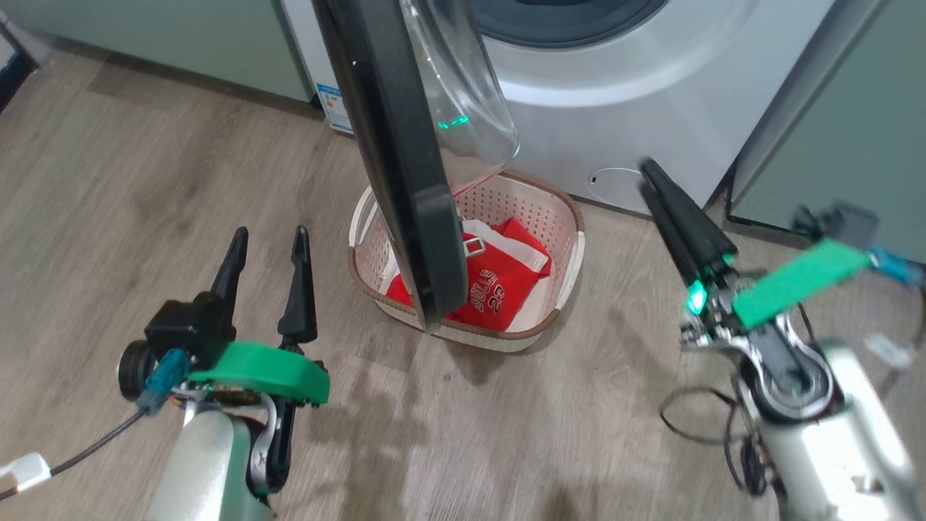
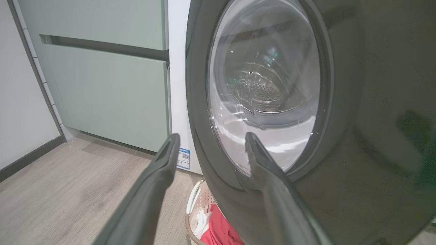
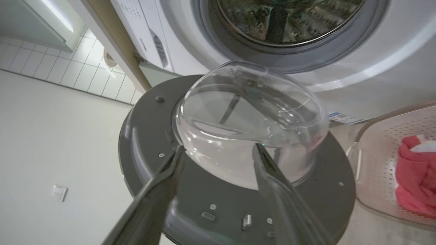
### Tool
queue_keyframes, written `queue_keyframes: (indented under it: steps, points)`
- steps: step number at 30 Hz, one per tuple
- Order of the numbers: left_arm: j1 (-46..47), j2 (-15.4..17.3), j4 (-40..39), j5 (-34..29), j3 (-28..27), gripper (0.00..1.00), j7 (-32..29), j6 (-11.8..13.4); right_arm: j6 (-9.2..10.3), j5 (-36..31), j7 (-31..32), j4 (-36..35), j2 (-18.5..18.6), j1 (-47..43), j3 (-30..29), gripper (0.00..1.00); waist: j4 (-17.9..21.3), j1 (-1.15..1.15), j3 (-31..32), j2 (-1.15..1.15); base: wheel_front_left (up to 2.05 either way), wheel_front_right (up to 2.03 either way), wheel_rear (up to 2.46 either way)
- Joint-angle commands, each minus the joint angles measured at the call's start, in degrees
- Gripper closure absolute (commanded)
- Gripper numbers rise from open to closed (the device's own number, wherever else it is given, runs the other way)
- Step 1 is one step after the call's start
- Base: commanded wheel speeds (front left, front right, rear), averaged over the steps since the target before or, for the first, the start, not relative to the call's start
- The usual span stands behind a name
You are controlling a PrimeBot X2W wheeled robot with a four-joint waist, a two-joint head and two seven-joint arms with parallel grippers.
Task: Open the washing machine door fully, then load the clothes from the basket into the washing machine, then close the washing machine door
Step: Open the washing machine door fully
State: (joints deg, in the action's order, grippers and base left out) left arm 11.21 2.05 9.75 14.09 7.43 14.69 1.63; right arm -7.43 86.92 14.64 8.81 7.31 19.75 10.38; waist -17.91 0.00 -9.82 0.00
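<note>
The washing machine (image 1: 651, 79) stands at the back, and its door (image 1: 383, 145) swings out edge-on over the basket (image 1: 571, 239). Red clothes (image 1: 499, 282) lie in the basket, partly hidden by the door's black rim. My left gripper (image 1: 268, 242) is open, left of the door and apart from it. In the left wrist view the left gripper (image 2: 212, 136) faces the door's outer glass (image 2: 265, 85). My right gripper (image 1: 644, 177) hangs right of the basket, near the machine's front. The right wrist view has the open right gripper (image 3: 218, 148) facing the door's grey inner side (image 3: 204, 190) and empty.
Pale green cabinets (image 1: 145, 36) flank the machine on the left, and another one (image 1: 854, 130) on the right. A small round white flap (image 1: 615, 181) sits low on the machine's front. Wooden floor (image 1: 108, 181) spreads to the left and front. Loose cables (image 1: 694, 420) hang by my right arm.
</note>
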Motion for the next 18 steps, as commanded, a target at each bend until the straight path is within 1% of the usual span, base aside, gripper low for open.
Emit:
queue_keyframes:
  steps: [1, 6, 9, 10, 11, 13, 18]
  points:
    - [0.4, 0.86, -1.5, -0.34, -1.85, 0.0, 0.31, -0.21, -0.06, -1.84, -2.46, -2.82, -0.22, -0.65, 0.23, 0.0, 0.28, 0.0, 0.33, 0.0, 0.0, 0.0, 0.0]
    - [0.14, 0.86, -1.23, -0.41, -1.91, 0.0, 0.31, -0.22, -0.06, -9.33, -11.12, -4.8, 0.1, -6.47, -0.81, 0.0, 0.52, 0.0, 0.93, 0.0, 0.0, 0.0, 0.0]
    - [0.1, 0.86, -1.23, -0.42, -2.08, 0.0, 0.31, -0.14, -0.06, -15.19, -15.99, -5.67, 0.57, -7.43, -1.24, 0.0, 0.75, 0.0, 0.89, 0.0, 0.0, 0.0, 0.0]
    - [0.11, 0.86, -1.23, -0.46, -2.09, 0.0, 0.31, -0.15, -0.06, -18.47, -17.84, -5.71, 1.22, -7.23, -1.25, 0.0, 0.78, 0.0, 0.9, 0.0, 0.0, 0.0, 0.0]
    - [0.11, 0.86, -1.33, -0.59, -2.05, 0.0, 0.31, -0.17, -0.06, -24.95, -21.33, -5.37, 1.99, -6.4, -1.17, 0.0, 0.76, 0.0, 0.86, 0.0, 0.0, 0.0, 0.0]
    - [0.12, 0.86, -1.45, -0.73, -1.9, 0.0, 0.31, -0.18, -0.06, -31.91, -24.46, -4.49, 2.69, -5.22, -1.31, 0.0, 0.61, 0.0, 0.93, 0.0, 0.0, 0.0, 0.0]
    - [0.11, 0.96, -1.36, -1.15, -1.67, 0.0, 0.31, -0.39, -0.06, -49.28, -27.8, -1.35, 2.94, -2.06, -1.88, 0.0, 0.15, 0.0, 1.42, 0.0, 0.0, 0.0, 0.0]
